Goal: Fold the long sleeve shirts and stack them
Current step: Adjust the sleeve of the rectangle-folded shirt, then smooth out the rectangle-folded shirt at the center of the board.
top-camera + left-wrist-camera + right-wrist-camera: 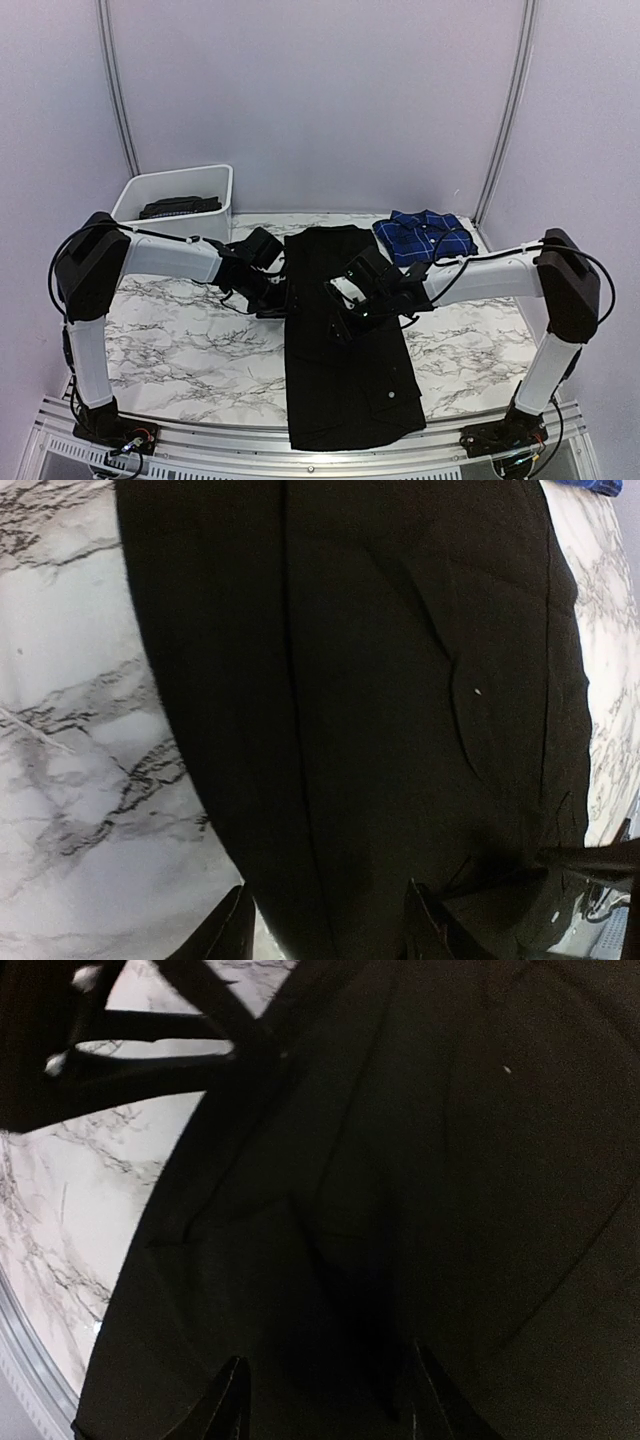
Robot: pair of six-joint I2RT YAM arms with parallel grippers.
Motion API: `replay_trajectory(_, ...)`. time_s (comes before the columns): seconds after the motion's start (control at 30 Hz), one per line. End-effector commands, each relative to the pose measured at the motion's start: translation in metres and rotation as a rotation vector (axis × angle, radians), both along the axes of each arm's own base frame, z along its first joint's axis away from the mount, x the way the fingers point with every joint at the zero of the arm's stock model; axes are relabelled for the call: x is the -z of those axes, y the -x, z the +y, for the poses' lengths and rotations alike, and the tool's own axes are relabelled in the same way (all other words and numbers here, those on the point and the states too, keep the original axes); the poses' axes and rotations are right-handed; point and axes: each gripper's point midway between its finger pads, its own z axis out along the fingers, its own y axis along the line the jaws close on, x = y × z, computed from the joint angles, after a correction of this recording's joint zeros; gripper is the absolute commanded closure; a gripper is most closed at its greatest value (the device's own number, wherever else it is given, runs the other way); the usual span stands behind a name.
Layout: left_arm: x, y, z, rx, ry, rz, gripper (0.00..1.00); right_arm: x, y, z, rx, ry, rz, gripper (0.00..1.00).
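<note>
The black long sleeve shirt (345,340) lies as a long narrow strip down the middle of the marble table, from the back to the front edge. The blue plaid shirt (425,236) lies folded at the back right. My left gripper (276,300) is open at the black shirt's left edge; in the left wrist view (330,930) one finger is over the marble and the other over the cloth (380,700). My right gripper (345,312) is open low over the middle of the black shirt (400,1160), and its fingers (228,1405) hold nothing.
A white plastic bin (140,195) with dark cloth inside stands at the back left. Bare marble (180,340) lies on both sides of the black shirt. The two grippers are close together over the shirt's middle. The left arm shows in the right wrist view (120,1050).
</note>
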Motion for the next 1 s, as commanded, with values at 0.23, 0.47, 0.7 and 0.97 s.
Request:
replay_trajectory(0.23, -0.006, 0.023, -0.024, 0.072, 0.026, 0.002, 0.47, 0.016, -0.001, -0.012, 0.078, -0.011, 0.018, 0.56)
replay_trajectory(0.47, -0.007, 0.025, -0.026, 0.078, 0.029, 0.004, 0.47, 0.012, 0.011, -0.004, 0.049, -0.024, 0.022, 0.81)
replay_trajectory(0.7, -0.011, 0.026, -0.026, 0.081, 0.035, -0.001, 0.47, -0.004, 0.03, 0.003, -0.011, -0.043, -0.004, 1.0)
replay_trajectory(0.97, -0.014, 0.03, -0.024, 0.094, 0.036, 0.007, 0.47, -0.002, 0.081, 0.014, -0.194, -0.078, 0.042, 1.0)
